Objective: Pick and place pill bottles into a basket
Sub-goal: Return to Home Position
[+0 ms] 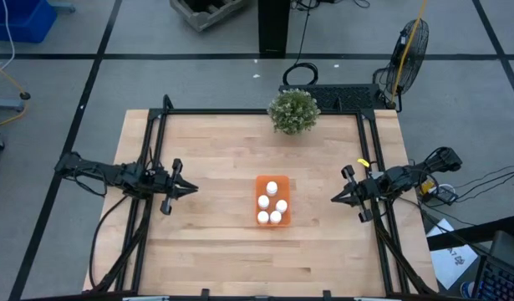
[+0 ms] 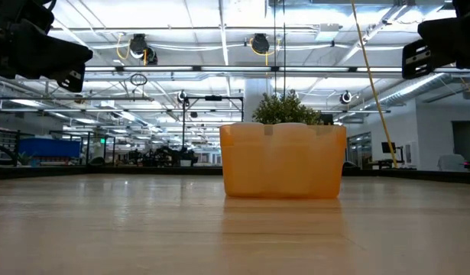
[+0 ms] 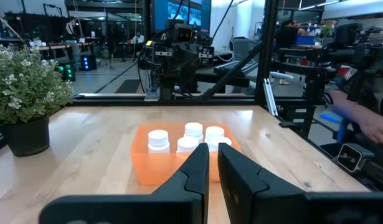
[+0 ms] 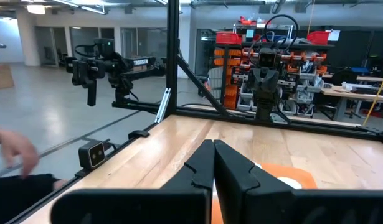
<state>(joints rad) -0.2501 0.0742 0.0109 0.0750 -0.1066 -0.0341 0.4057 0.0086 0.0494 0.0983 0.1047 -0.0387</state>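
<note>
— Pill bottles [image 1: 272,203]?
— All five stand inside the basket [image 1: 283,184], on the desk [image 1: 215,150].
— And the hands?
— Left hand [image 1: 192,189] hangs well left of the basket, right hand [image 1: 334,199] well right. Both are pinched together and hold nothing.

Pretty clearly a big open robotics lab or workshop hall; bare concrete floor [image 1: 198,79] marked off with dark tape; exposed pipes and strip lights [image 2: 219,69] hung overhead; shelving racks [image 4: 231,68] stacked with parts; a floor fan [image 1: 409,48] parked beside the framed wooden table [image 1: 215,167].
</note>
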